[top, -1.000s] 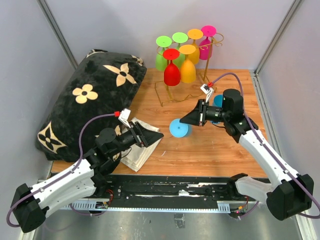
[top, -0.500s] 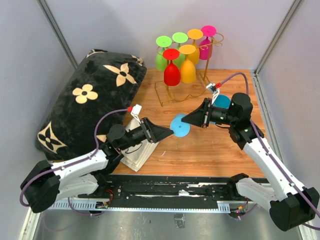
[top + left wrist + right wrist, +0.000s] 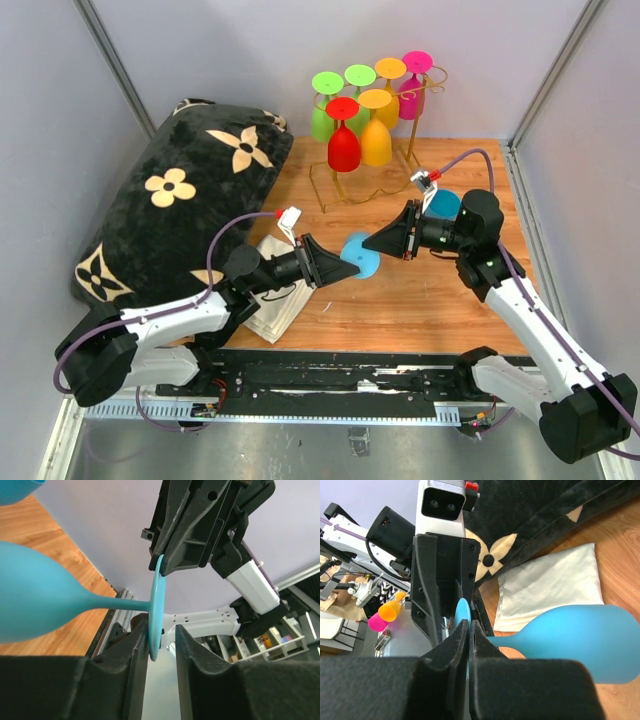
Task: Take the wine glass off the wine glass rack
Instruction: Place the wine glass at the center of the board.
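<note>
blue wine glass (image 3: 358, 256) is off the wine glass rack (image 3: 340, 187), held upside down in the air over the worktop (image 3: 420, 300), bowl down. right pincer (image 3: 368, 242) is pinched tight on the foot's rim. left pincer (image 3: 350, 270) straddles the same foot, jaws narrow, gap on one side. other glasses (image 3: 375, 130) hang on the rack. black pillow (image 3: 180, 200) is on the left.

blue wine glass (image 3: 50, 605), bowl partly beyond left wrist view's edge
</note>
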Controlling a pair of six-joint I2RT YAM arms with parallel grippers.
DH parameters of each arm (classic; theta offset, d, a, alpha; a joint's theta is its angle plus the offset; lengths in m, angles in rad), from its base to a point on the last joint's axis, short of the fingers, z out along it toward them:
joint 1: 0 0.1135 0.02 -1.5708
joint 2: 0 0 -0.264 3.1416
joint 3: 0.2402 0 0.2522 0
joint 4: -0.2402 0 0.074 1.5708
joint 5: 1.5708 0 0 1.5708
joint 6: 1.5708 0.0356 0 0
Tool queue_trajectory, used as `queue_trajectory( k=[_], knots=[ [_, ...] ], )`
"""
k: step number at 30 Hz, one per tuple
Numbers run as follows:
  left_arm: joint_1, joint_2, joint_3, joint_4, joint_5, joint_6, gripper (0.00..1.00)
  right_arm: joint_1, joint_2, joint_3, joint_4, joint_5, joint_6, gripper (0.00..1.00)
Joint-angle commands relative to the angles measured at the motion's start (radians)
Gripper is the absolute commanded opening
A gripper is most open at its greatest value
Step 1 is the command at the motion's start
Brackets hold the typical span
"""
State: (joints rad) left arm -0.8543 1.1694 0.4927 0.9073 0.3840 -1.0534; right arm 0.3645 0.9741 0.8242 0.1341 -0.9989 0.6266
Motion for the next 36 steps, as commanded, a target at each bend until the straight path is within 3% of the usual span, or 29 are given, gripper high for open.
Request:
queue_trajectory(
  k=[1, 6, 11, 17, 21, 27, 36],
  knots=[
    [-0.013, 0.024, 0.051, 0.022, 0.104, 0.026, 0.26, 0.016, -0.005, 0.003, 0.047, -0.034, -0.003, 0.02],
    [-0.015, -0.003, 0.072, -0.079, 0.118, 0.088, 0.01, 0.016, -0.032, 0.043, -0.116, -0.012, -0.086, 0.11],
    [-0.017, -0.125, 0.008, -0.223, 0.034, 0.198, 0.01, 0.016, -0.094, 0.102, -0.393, 0.1, -0.253, 0.35],
    [-0.017, -0.278, 0.005, -0.478, -0.053, 0.402, 0.0, 0.013, -0.155, 0.156, -0.54, 0.3, -0.359, 0.73],
    [-0.017, -0.346, 0.017, -0.602, -0.08, 0.506, 0.01, 0.013, -0.133, 0.218, -0.623, 0.387, -0.413, 0.76],
    [-0.017, -0.465, -0.095, -0.484, -0.011, 0.555, 0.01, 0.014, -0.031, 0.306, -0.737, 0.484, -0.422, 0.79],
    [-0.018, -0.592, -0.199, -0.5, 0.084, 0.776, 0.0, -0.001, 0.014, 0.195, -0.644, 0.47, -0.298, 0.84]
  ],
)
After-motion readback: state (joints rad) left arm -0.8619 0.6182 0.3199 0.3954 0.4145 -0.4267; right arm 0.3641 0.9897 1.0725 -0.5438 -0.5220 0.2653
